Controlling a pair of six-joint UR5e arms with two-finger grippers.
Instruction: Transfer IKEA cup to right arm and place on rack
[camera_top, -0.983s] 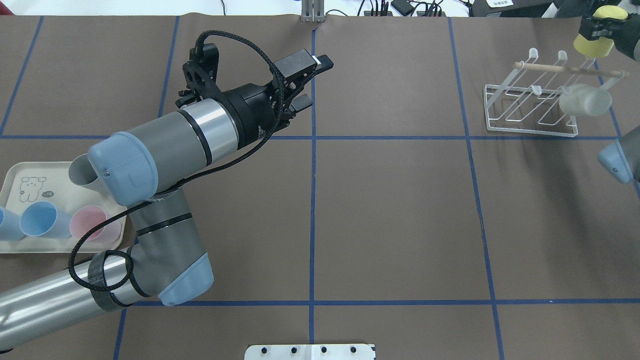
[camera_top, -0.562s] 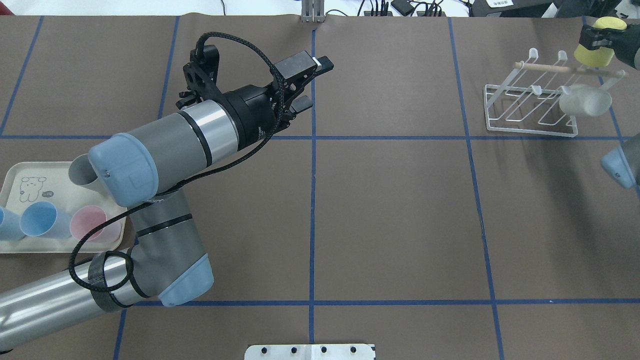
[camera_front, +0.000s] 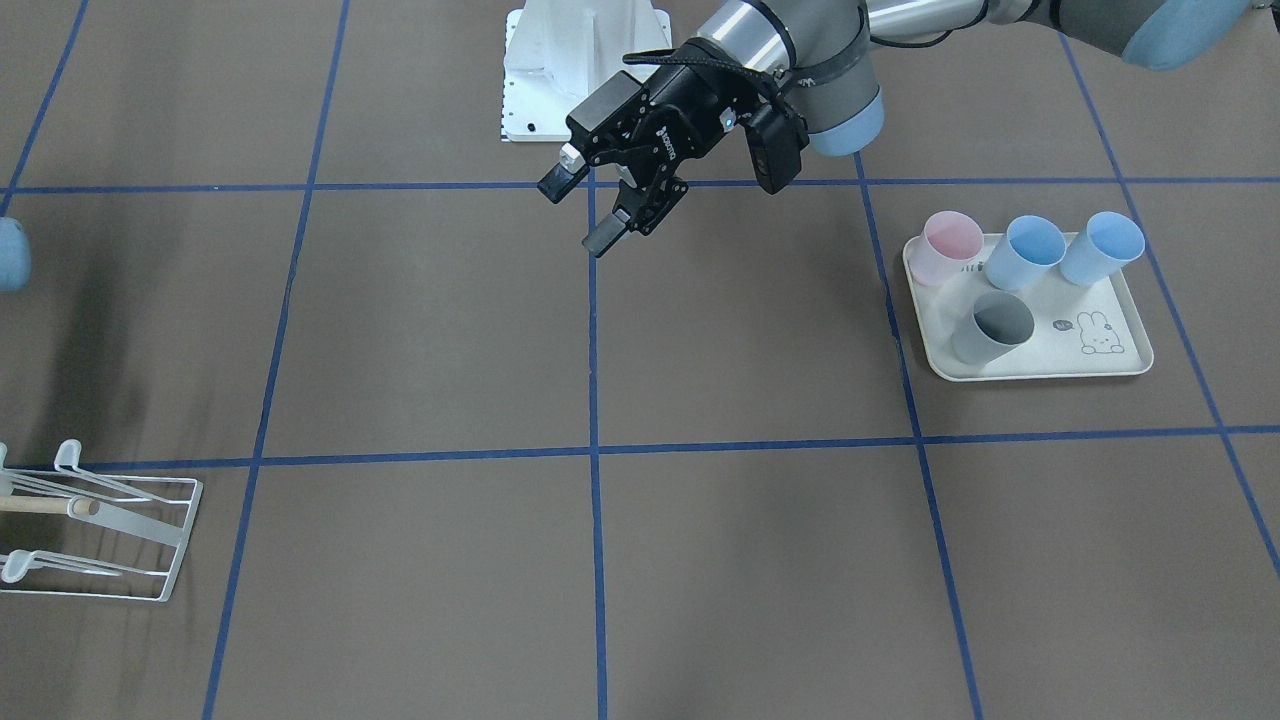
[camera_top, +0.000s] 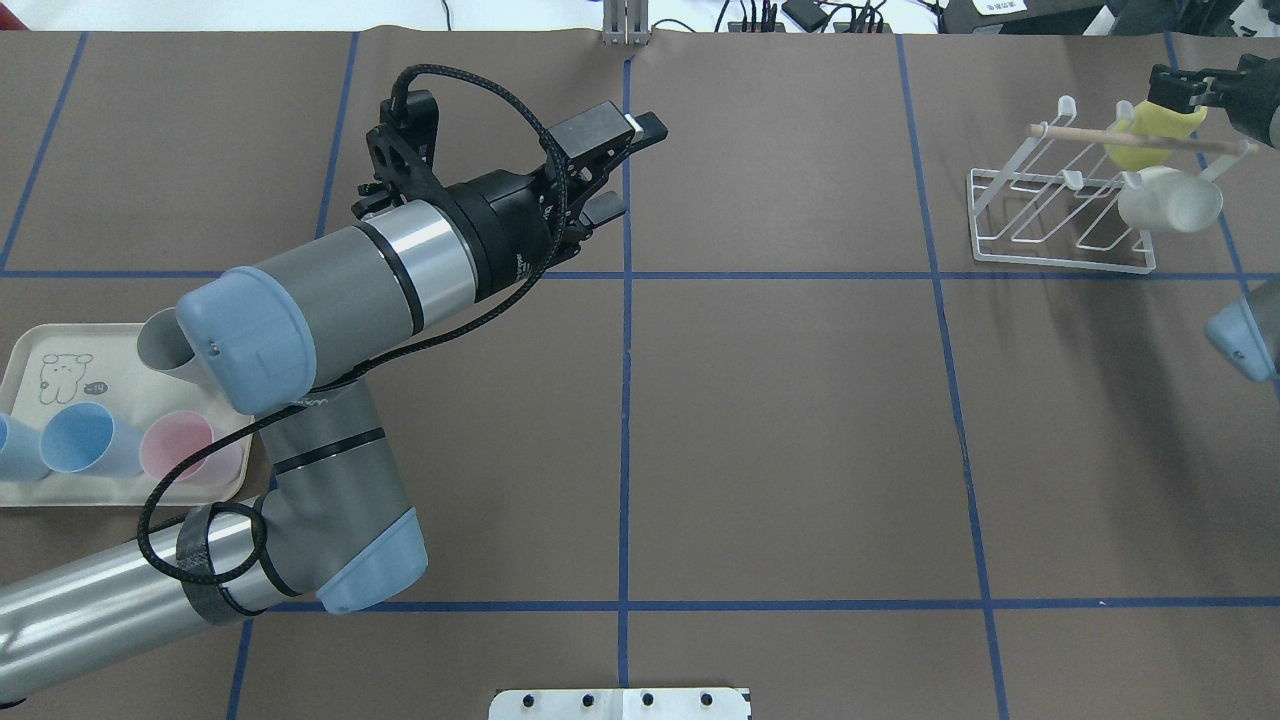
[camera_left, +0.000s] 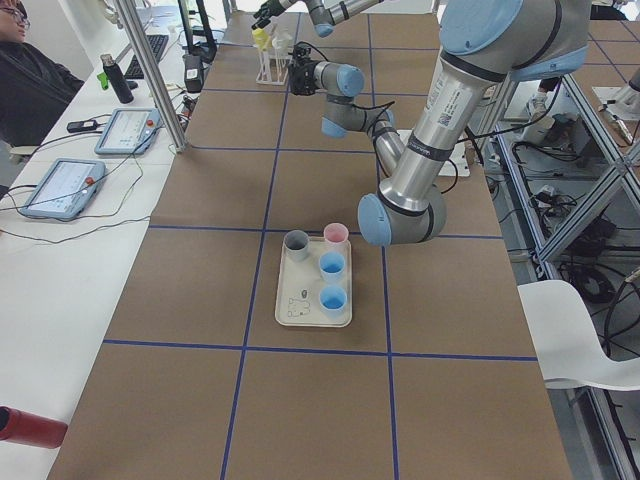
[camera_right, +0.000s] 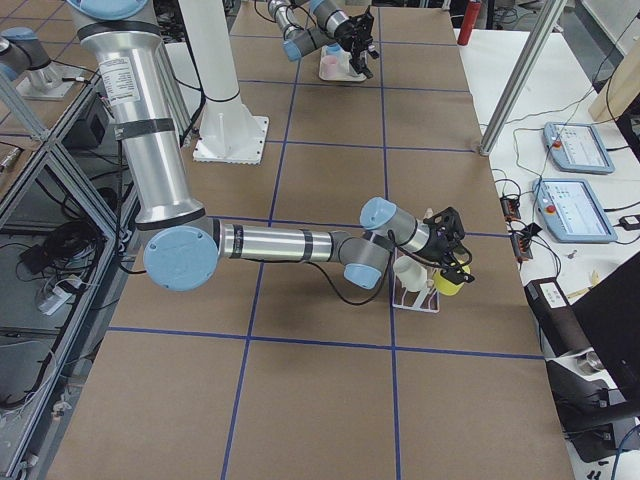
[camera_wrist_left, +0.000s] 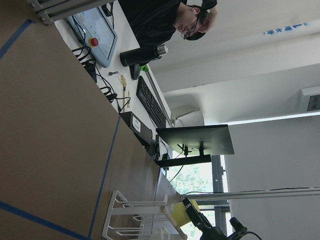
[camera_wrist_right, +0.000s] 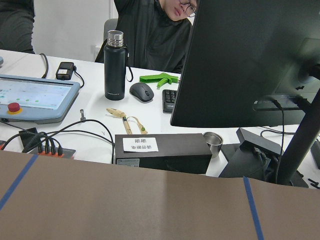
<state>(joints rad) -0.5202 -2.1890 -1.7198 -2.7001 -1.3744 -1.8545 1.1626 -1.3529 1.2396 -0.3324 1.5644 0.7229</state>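
- Overhead, the right gripper (camera_top: 1185, 92) is letting go of the yellow cup (camera_top: 1150, 135) at the top right edge, the cup sitting against the wooden dowel (camera_top: 1090, 134) of the rack (camera_top: 1050, 262); a white cup (camera_top: 1170, 202) is hanging on the rack just below it.
- Only the exterior right view is showing the whole right arm (camera_right: 280, 243), reaching out to the rack with the yellow cup at its tip.
- Facing the robot, the front view is cutting off the cup and right gripper, leaving a corner of the rack.
- Meanwhile the left gripper (camera_top: 620, 165) is hovering with its jaws apart, holding nothing, well apart from the rack.
- Behind the left arm, the tray (camera_front: 1040, 365) is carrying grey, pink and blue cups.
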